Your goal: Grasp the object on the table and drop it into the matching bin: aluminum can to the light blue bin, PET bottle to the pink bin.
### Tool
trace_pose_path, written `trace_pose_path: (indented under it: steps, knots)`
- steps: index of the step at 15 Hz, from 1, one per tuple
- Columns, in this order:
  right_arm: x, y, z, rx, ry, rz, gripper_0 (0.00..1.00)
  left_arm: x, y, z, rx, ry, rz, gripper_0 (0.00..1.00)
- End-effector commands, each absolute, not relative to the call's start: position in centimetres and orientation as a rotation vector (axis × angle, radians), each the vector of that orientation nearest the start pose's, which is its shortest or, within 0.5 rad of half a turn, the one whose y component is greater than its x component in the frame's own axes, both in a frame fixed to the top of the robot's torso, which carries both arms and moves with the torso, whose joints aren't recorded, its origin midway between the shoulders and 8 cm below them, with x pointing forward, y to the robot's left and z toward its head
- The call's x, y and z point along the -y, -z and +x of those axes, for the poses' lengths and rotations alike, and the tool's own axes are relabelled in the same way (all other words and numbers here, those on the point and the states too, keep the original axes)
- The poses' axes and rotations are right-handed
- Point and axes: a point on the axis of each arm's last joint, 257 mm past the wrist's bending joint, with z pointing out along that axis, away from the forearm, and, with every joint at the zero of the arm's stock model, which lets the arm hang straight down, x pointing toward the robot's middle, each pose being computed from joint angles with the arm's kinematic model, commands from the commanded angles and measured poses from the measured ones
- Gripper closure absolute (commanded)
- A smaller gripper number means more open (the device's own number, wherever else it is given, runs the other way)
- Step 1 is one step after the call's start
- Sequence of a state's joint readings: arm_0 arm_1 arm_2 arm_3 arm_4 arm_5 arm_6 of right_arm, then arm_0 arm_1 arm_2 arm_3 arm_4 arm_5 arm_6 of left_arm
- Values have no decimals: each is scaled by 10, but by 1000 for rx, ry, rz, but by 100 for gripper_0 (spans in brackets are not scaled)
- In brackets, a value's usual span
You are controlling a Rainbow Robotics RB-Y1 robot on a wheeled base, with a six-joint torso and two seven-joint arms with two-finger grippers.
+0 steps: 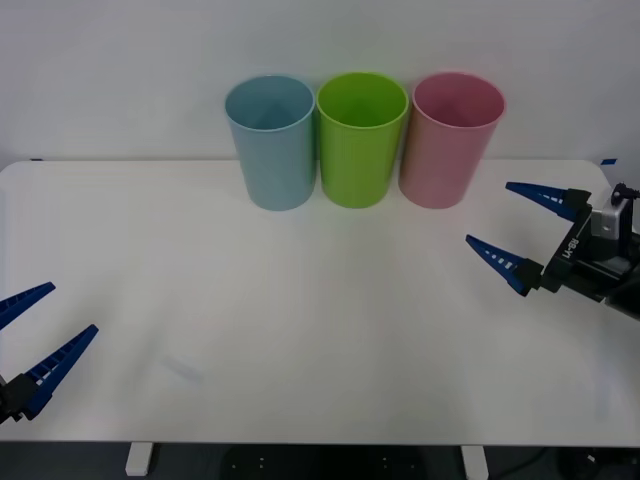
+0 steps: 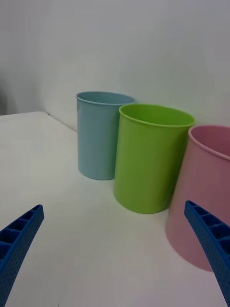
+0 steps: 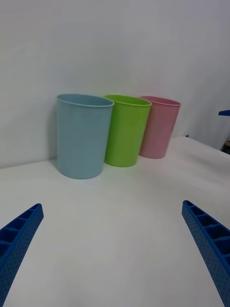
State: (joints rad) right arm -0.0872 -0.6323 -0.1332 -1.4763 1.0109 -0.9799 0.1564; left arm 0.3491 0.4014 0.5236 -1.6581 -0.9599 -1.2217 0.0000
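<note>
Front view: the right gripper (image 1: 520, 225) hangs over the table (image 1: 300, 330) just right of the pink bin (image 1: 452, 140), fingers spread, empty, pointing left. The left gripper (image 1: 35, 335) hangs high at the near left corner, fingers likewise spread. Beside the pink bin stand a lime green bin (image 1: 360, 140) and the light blue bin (image 1: 270, 142).

I see light blue bin (image 1: 270, 140), lime green bin (image 1: 361, 138), pink bin (image 1: 453, 138) touching in row at back of table (image 1: 300, 330); broad bare tabletop ahead of them.
</note>
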Motion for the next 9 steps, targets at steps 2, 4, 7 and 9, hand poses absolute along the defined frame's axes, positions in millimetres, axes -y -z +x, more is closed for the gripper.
trace_pose_path:
  steps: [2, 4, 7, 9]
  knots:
    - [255, 154, 456, -1386, -468, -815, 0, -330, 169, 342, -1441, 567, 465, 0]
    - [259, 167, 446, -1414, -479, -810, 0, -330, 169, 342, -1441, 567, 465, 0]
    - [270, 175, 432, -1435, -462, -801, 0, -330, 169, 342, -1441, 567, 465, 0]
    - [275, 178, 421, -1447, -452, -798, 0, -330, 169, 342, -1441, 567, 465, 0]
